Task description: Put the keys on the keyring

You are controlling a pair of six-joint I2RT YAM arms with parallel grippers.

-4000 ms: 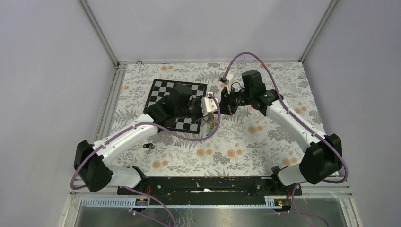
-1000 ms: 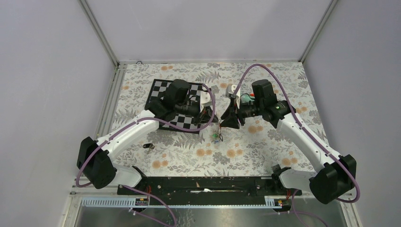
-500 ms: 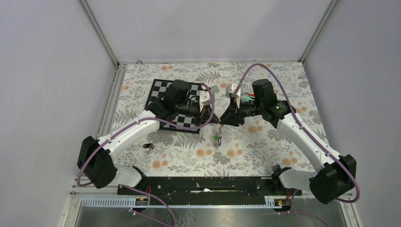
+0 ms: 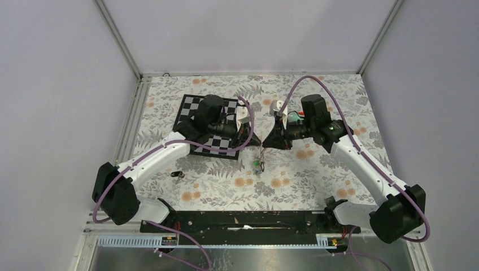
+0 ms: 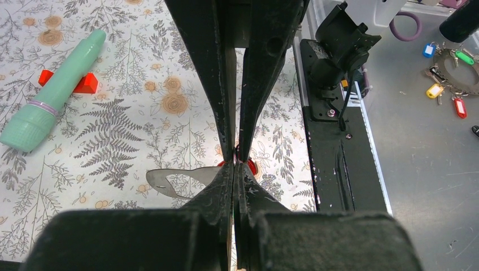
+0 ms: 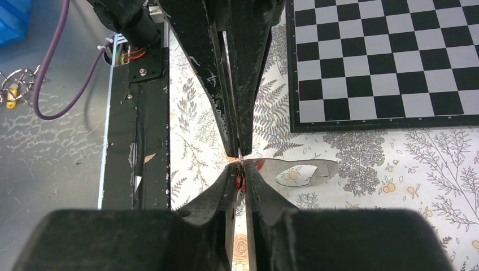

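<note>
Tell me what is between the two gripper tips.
A small red tag, where left gripper and right gripper meet; the right wrist view shows it.

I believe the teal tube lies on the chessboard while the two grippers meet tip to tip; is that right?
No: the teal tube lies on the floral tablecloth, as the left wrist view shows. The left gripper and right gripper meet tip to tip.

Floral-print table carried a checkerboard upper left of centre, a small black item lower left, and a teal tube.
</note>
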